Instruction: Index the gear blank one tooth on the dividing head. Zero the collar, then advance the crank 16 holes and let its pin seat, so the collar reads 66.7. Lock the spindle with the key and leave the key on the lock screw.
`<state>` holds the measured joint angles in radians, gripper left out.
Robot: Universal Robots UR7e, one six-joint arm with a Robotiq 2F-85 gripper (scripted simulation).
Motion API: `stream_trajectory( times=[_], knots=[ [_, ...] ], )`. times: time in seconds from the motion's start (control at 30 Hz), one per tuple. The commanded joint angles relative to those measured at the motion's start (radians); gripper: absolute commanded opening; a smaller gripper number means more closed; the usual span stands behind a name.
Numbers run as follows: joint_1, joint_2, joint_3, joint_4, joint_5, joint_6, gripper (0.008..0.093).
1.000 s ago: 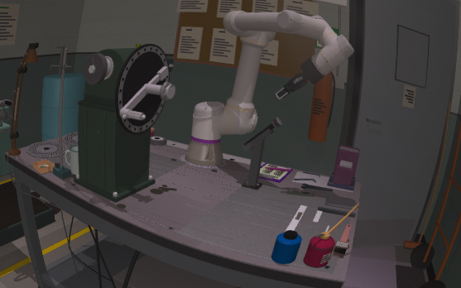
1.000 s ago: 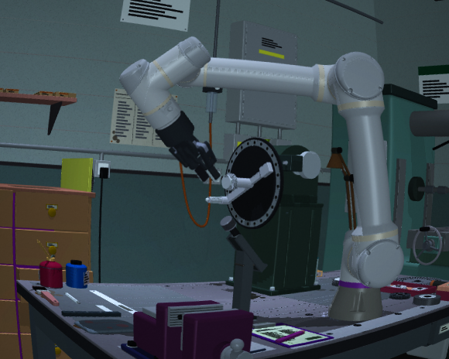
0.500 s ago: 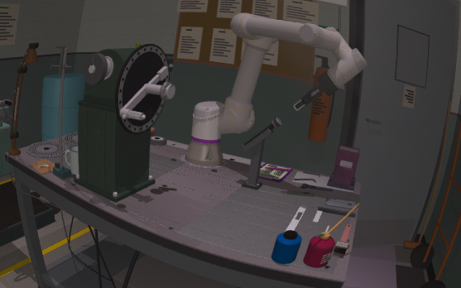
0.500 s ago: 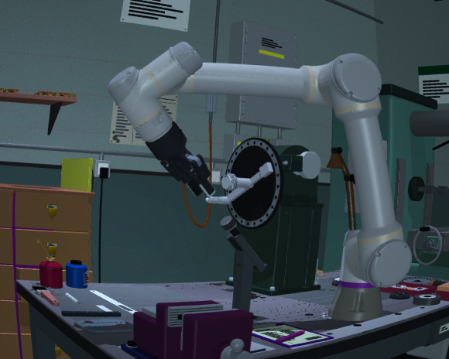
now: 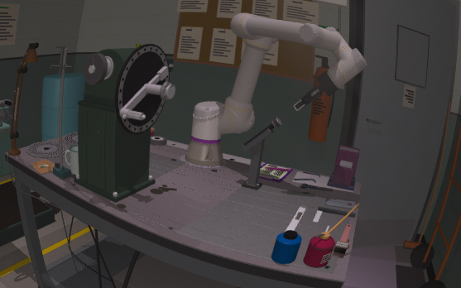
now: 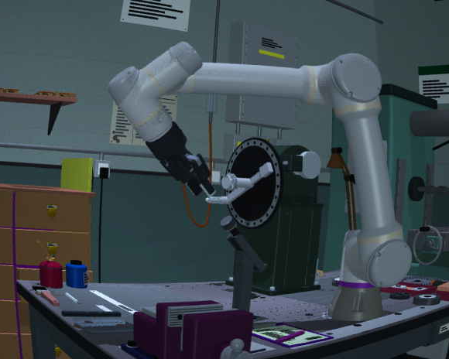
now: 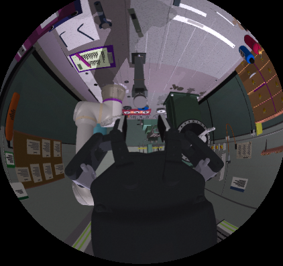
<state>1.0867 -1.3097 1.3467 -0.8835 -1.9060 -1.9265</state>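
Observation:
The dividing head (image 5: 113, 124) (image 6: 283, 216) is a dark green block at the left end of the bench. It carries a round black hole plate (image 5: 142, 89) (image 6: 253, 182). A white crank arm (image 5: 148, 97) (image 6: 239, 185) lies across the plate, with its handle at the lower end. The key (image 5: 262, 133) (image 6: 233, 228) rests tilted on a grey stand mid-bench. My gripper (image 5: 300, 103) (image 6: 203, 188) (image 7: 142, 125) hangs open and empty in the air, well right of the plate and above the key stand. The lock screw is not discernible.
A purple vise (image 5: 345, 165) (image 6: 190, 329) sits at the bench's right rear. A blue can (image 5: 286, 247) and a red oil can (image 5: 319, 249) stand at the near right corner. A mug (image 5: 71, 159) and a post stand left of the dividing head.

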Motion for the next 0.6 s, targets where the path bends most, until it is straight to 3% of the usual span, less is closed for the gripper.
stream_trajectory(
  times=[0.0, 0.13, 0.4, 0.57],
  knots=[
    [0.0, -0.002, 0.002, -0.002, 0.0, 0.0, 0.053],
    [-0.007, -0.02, 0.048, -0.029, -0.005, -0.006, 0.053],
    [-0.036, -0.09, 0.221, -0.141, -0.024, -0.029, 0.053],
    [-0.043, -0.103, 0.253, -0.164, -0.028, -0.034, 0.053]
  ],
)
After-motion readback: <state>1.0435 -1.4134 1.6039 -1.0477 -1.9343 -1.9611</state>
